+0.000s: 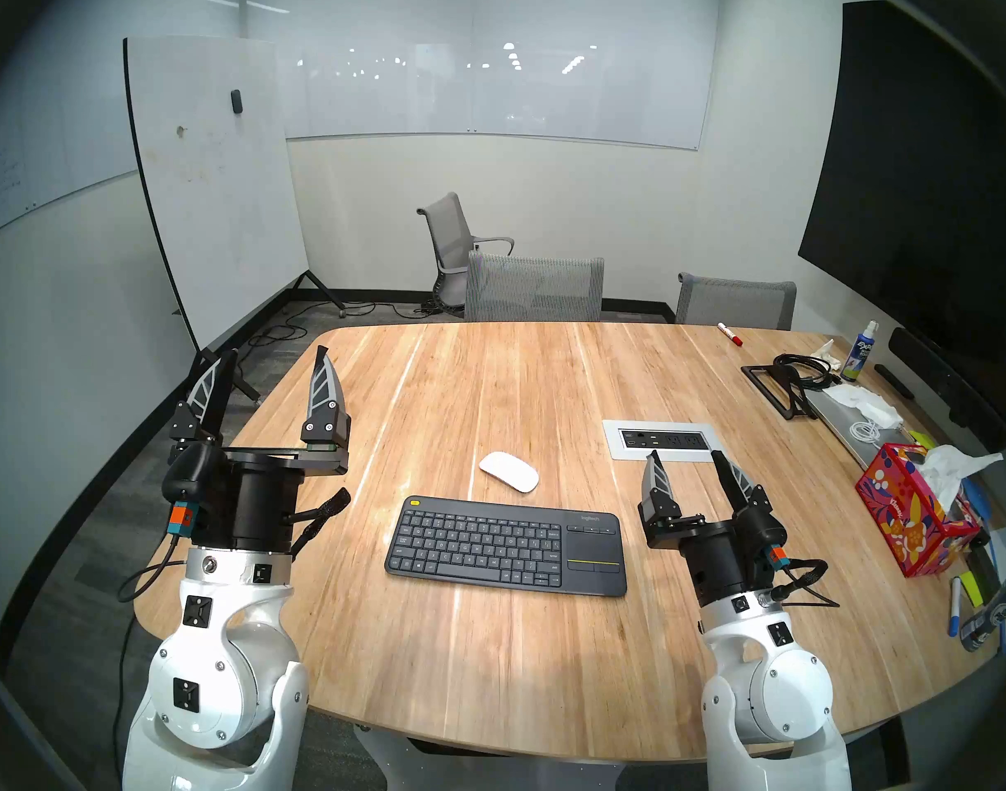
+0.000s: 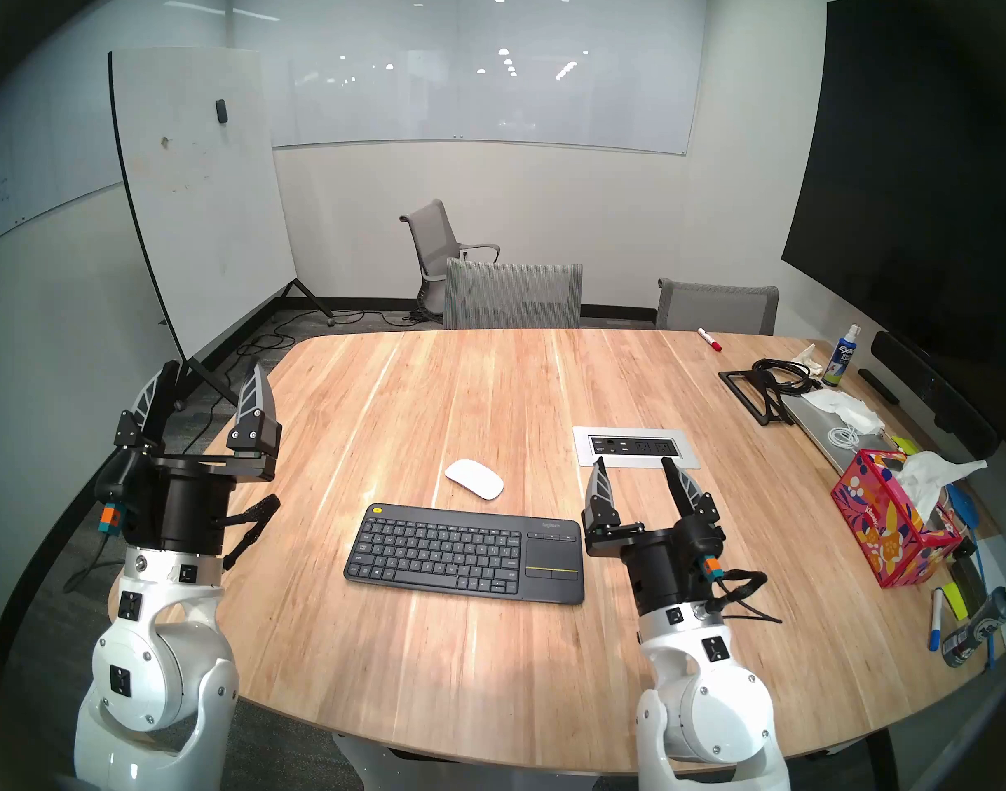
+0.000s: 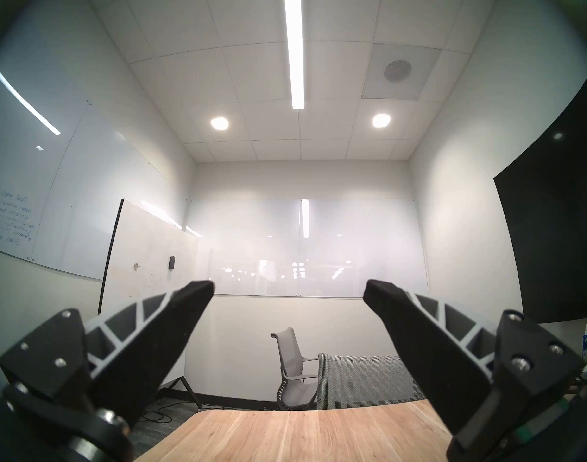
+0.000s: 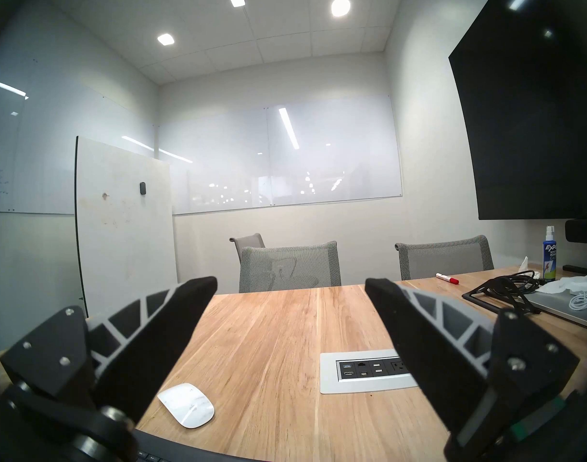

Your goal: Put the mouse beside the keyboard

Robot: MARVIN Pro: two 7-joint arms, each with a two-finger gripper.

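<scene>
Now the glossy white oval mouse (image 1: 508,472) is lying on the pale wooden counter (image 1: 489,687), just behind the flat dark grey keyboard (image 1: 507,546), its long axis slanting from far-left to near-right. Both grippers are hovering spread and empty. The right gripper (image 1: 688,465) is sitting nearer, mouse off to its left; the left gripper (image 1: 274,362) is hanging farther away.

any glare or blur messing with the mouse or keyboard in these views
Head views: fisheye bends the table edge, but the mouse and keyboard are sharp, with only a soft sheen. Right wrist view: ceiling-light reflections streak the mouse; only a sliver of the keyboard shows at the bottom edge. Left wrist view: hazy, showing neither.
</scene>
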